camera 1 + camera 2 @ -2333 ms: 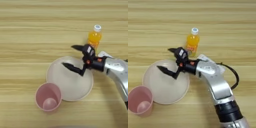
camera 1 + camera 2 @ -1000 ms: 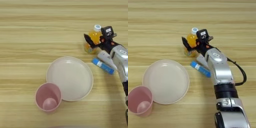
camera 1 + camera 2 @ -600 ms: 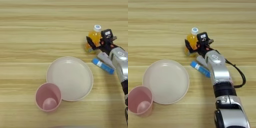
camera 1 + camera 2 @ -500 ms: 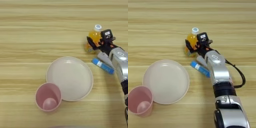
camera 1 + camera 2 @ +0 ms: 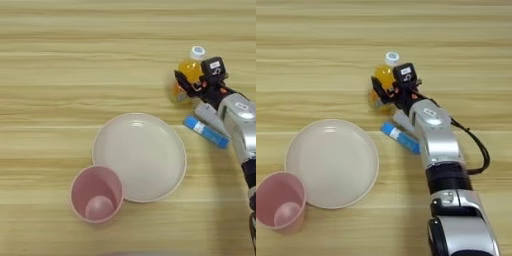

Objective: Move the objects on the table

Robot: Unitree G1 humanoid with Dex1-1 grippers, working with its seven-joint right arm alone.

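Left eye view: Light-yellow wooden counter (image 5: pixel 60 75) w/ horizontal grain fills frame. Round beige plate (image 5: pixel 139 156) sits approx. centre, empty. Pink cup (image 5: pixel 97 193) stands upright at plate's 7 o'clock, touching or overlapping the plate rim. Orange-juice bottle (image 5: pixel 187 75), white cap at top, is at plate's 1 o'clock, well apart from it. Blue tube (image 5: pixel 206 132) w/ white label lies flat at plate's 3 o'clock, near the rim but not touching, long axis running 10 to 4 o'clock. Right end effector (image 5: pixel 192 86) is at the bottle; one black finger crosses the bottle's body, silver forearm enters from the right edge, passing just above the tube. Bottle appears tilted; cannot confirm whether its base rests on the counter.

Right eye view: Same layout, shifted left. Plate (image 5: pixel 331 162) at lower left, cup (image 5: pixel 280 200) at its 8 o'clock. Bottle (image 5: pixel 382 85) at upper centre w/ end effector (image 5: pixel 387 94) clenched around its body, black fingers on either side. Tube (image 5: pixel 400 137) lies at bottle's 5 o'clock, partly tucked under the forearm. Arm runs from bottom edge up to the bottle.
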